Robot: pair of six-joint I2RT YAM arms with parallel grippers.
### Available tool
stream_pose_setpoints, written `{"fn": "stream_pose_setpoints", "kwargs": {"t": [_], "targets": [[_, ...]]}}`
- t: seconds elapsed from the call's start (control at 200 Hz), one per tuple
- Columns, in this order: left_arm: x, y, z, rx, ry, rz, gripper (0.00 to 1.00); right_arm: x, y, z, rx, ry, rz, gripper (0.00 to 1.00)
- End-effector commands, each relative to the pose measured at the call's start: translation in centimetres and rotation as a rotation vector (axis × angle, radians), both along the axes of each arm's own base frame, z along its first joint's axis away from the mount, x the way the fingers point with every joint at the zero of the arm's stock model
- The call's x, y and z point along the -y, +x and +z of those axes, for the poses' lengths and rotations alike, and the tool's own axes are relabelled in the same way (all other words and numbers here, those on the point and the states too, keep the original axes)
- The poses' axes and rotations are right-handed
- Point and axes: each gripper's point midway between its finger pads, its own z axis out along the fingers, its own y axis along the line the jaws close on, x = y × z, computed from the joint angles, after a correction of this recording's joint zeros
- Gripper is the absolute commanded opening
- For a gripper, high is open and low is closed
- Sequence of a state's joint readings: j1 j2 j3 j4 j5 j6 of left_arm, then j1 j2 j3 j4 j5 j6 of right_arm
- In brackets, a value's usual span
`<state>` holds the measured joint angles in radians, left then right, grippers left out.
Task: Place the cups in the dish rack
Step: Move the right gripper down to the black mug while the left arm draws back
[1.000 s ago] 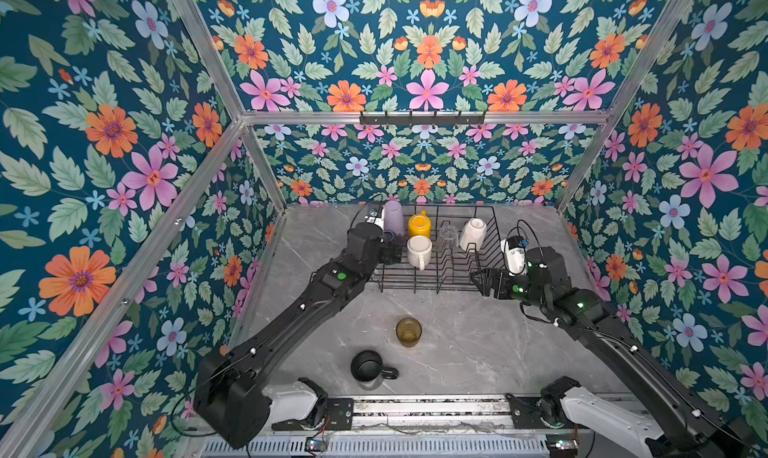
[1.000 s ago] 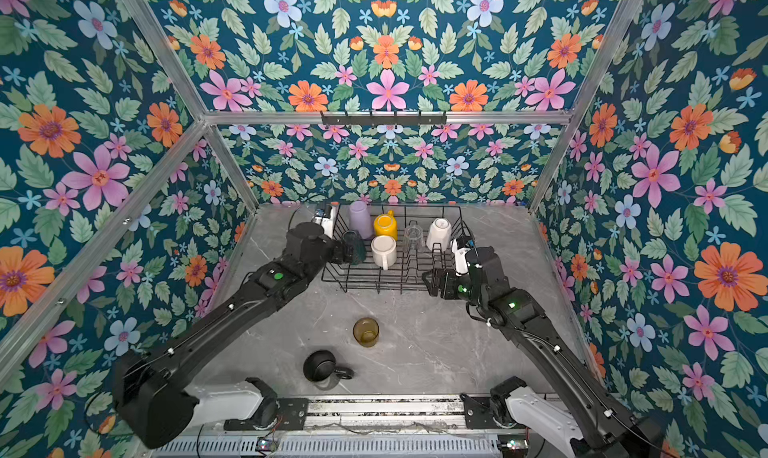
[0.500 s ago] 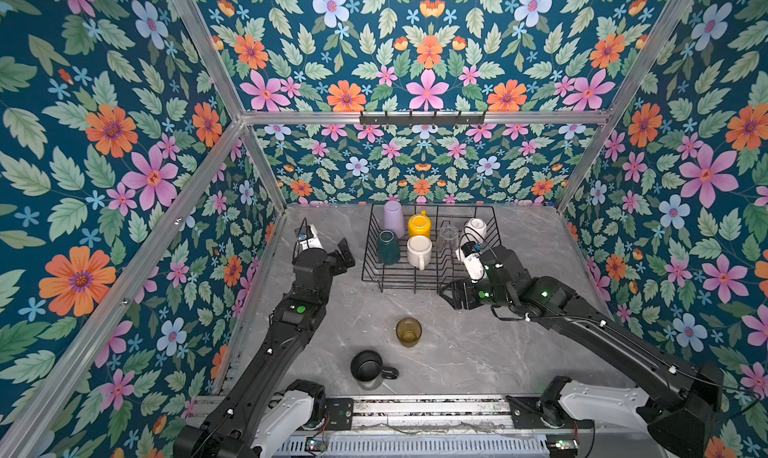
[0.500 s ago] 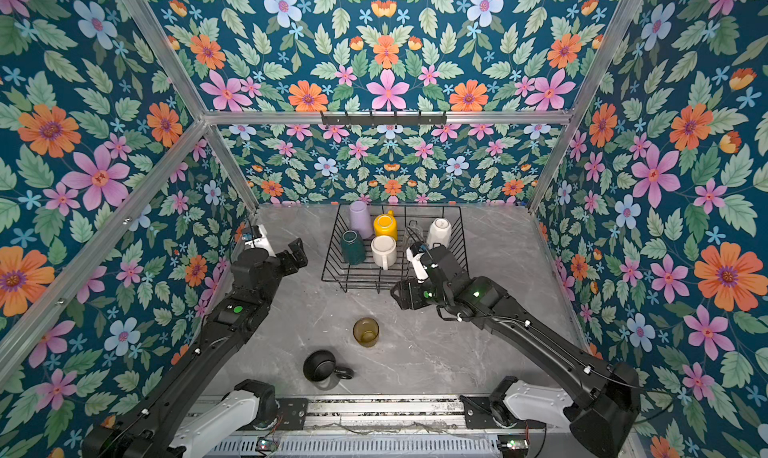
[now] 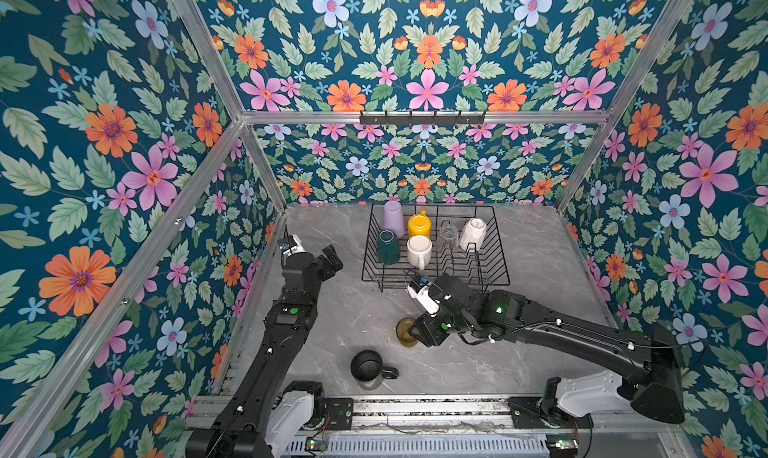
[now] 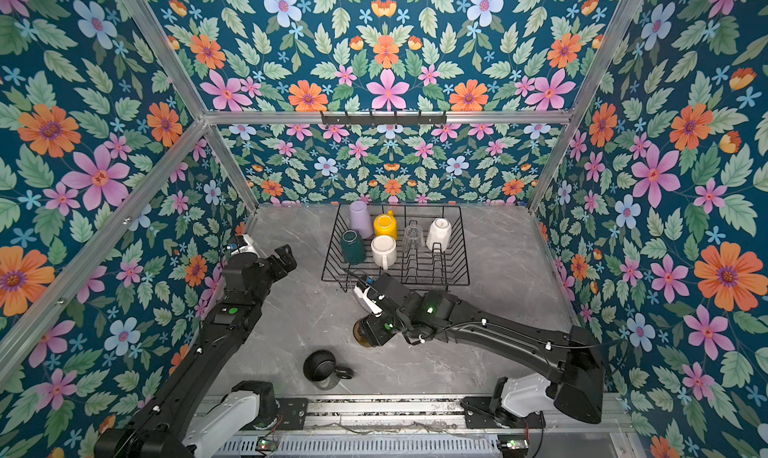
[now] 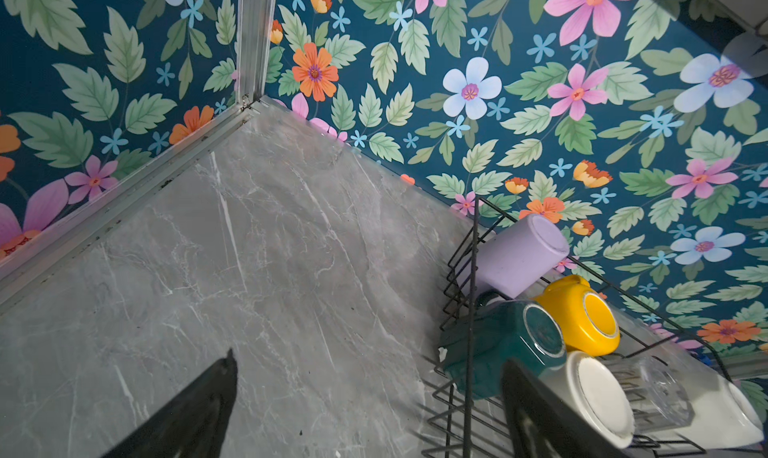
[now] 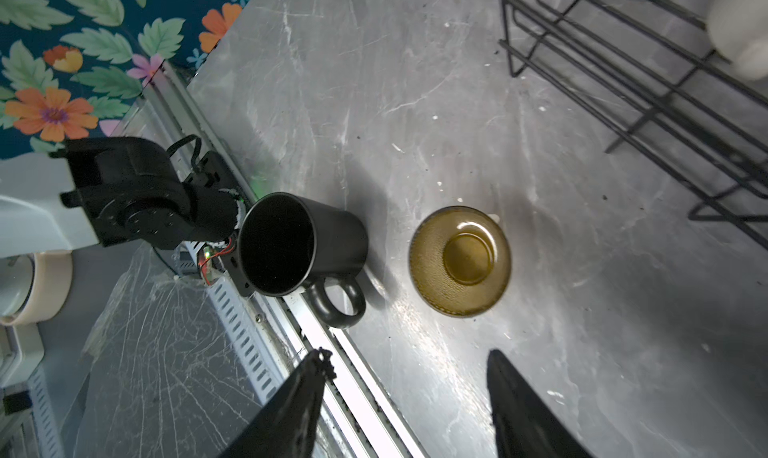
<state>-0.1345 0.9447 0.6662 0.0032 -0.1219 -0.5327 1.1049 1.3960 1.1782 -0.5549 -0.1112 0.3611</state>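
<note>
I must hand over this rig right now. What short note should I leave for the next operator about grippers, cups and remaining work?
Left gripper: open, empty, left of the dish rack.
Right gripper: open, empty, poised at the amber glass, not gripping it.
Done: six cups inverted in the rack: lilac tumbler, yellow mug, clear glass, white mug, teal mug, cream mug.
Left to load: amber glass and black mug, upright on the table.

You look at floral wallpaper walls point(image 5: 424, 61) enclosing a grey marble-look tabletop point(image 5: 353, 310); above it run aluminium frame bars point(image 5: 291, 117) and a black hook rail point(image 5: 422, 118).
</note>
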Motion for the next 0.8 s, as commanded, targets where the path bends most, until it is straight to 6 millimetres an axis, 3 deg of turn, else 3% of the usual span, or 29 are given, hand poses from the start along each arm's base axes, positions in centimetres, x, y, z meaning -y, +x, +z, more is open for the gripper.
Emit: {"fn": "stream_pose_setpoints", "kwargs": {"t": [0.0, 0.175, 0.365, 0.39, 0.795], "targets": [[0.0, -0.1, 0.5, 0.023, -0.024, -0.008, 1.00, -2.0, -1.3, -0.3, -0.004, 0.004, 0.080, 0.60], [-0.4, -0.5, 0.6, 0.026, -0.021, 0.003, 1.00, -5.1, -2.7, -2.0, -0.051, -0.030, 0.121, 0.56], [-0.8, -0.8, 0.6, 0.029, -0.023, 0.005, 1.00, -6.9, -3.4, -2.9, -0.071, -0.043, 0.137, 0.52], [-0.7, -0.8, 0.6, 0.029, -0.023, 0.002, 1.00, -7.2, -3.4, -4.2, -0.085, -0.071, 0.137, 0.52], [-1.0, -1.1, 0.8, 0.037, -0.030, 0.002, 1.00, -8.6, -3.5, -7.2, -0.101, -0.155, 0.106, 0.48]]}}
